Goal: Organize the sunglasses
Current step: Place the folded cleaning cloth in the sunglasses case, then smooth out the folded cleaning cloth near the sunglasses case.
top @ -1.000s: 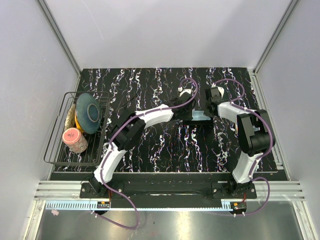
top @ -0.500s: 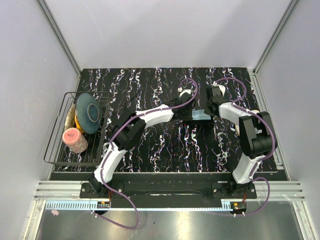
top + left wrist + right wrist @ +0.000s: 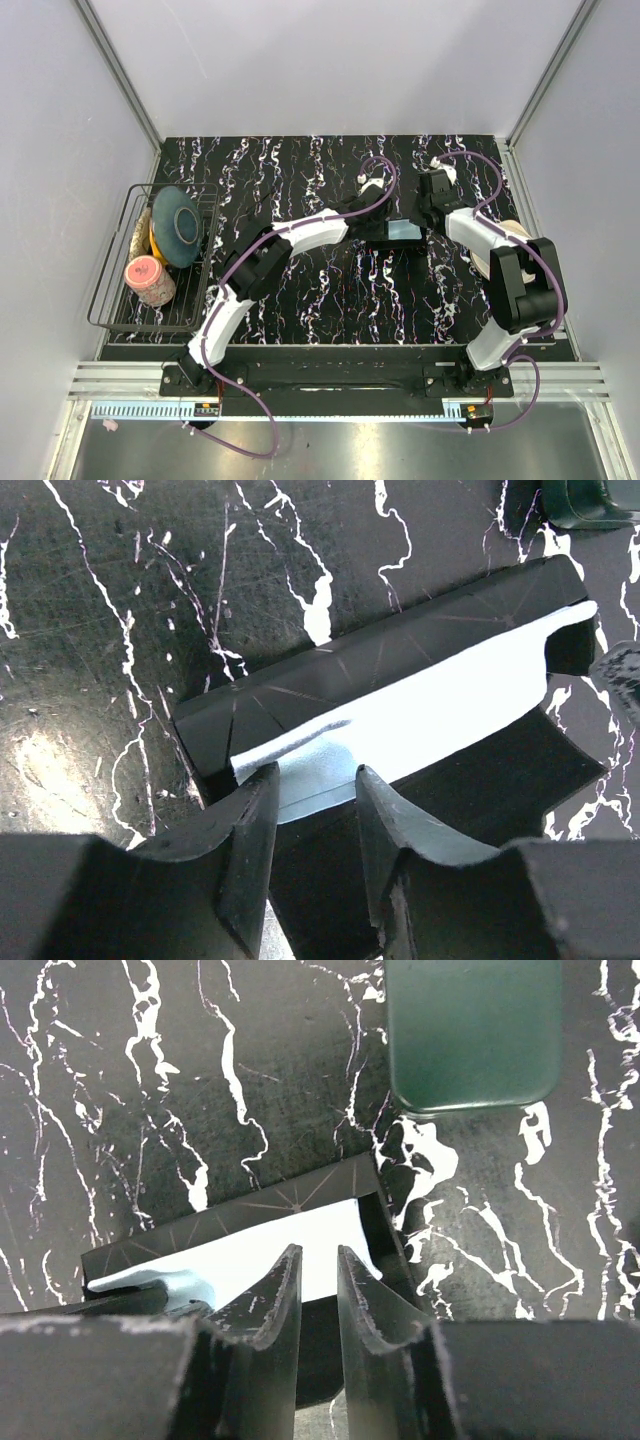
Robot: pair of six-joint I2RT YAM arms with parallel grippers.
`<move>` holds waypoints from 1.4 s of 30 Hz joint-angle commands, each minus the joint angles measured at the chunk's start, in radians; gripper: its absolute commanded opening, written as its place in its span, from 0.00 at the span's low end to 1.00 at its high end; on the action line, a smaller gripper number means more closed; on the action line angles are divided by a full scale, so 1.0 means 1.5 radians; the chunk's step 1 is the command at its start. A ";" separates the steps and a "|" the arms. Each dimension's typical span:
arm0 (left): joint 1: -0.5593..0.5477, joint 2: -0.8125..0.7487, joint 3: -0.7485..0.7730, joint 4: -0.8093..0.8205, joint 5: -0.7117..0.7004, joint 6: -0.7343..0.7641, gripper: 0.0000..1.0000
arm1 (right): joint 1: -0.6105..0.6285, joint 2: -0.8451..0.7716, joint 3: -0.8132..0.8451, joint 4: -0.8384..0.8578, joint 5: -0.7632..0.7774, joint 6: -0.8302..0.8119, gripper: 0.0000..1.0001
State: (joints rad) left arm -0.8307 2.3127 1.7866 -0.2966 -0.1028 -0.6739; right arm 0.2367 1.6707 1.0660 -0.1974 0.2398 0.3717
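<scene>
Working at the open case (image 3: 400,650), the left gripper (image 3: 312,780) is standing part open over its near flap and pale cloth (image 3: 440,710), holding nothing visible. No sunglasses are showing, so the step looks like readying the case; next, a pair needs finding and laying inside. The right gripper (image 3: 313,1260) is hovering narrowly open at the case's end, empty, a green box (image 3: 470,1030) lying beyond. From above, the case is sitting right of centre on the black, white-veined bench (image 3: 300,170), which is carrying a rack (image 3: 120,300) at left; plain grey walls (image 3: 330,70) are closing round.
</scene>
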 commanded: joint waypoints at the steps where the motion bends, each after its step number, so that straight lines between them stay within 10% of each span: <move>1: -0.003 -0.030 0.028 0.030 0.003 0.013 0.42 | -0.003 0.003 -0.009 0.010 -0.038 0.037 0.25; 19: -0.003 -0.055 -0.013 0.103 0.004 0.006 0.33 | -0.003 0.072 -0.040 0.097 -0.121 0.150 0.02; 42: -0.003 -0.017 -0.044 0.032 -0.014 -0.033 0.32 | -0.008 0.095 -0.043 0.096 -0.090 0.180 0.00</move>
State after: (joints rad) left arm -0.8322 2.2658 1.6917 -0.2329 -0.0891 -0.7090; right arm 0.2344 1.8038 1.0000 -0.0784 0.0689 0.6235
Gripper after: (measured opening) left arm 0.319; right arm 0.010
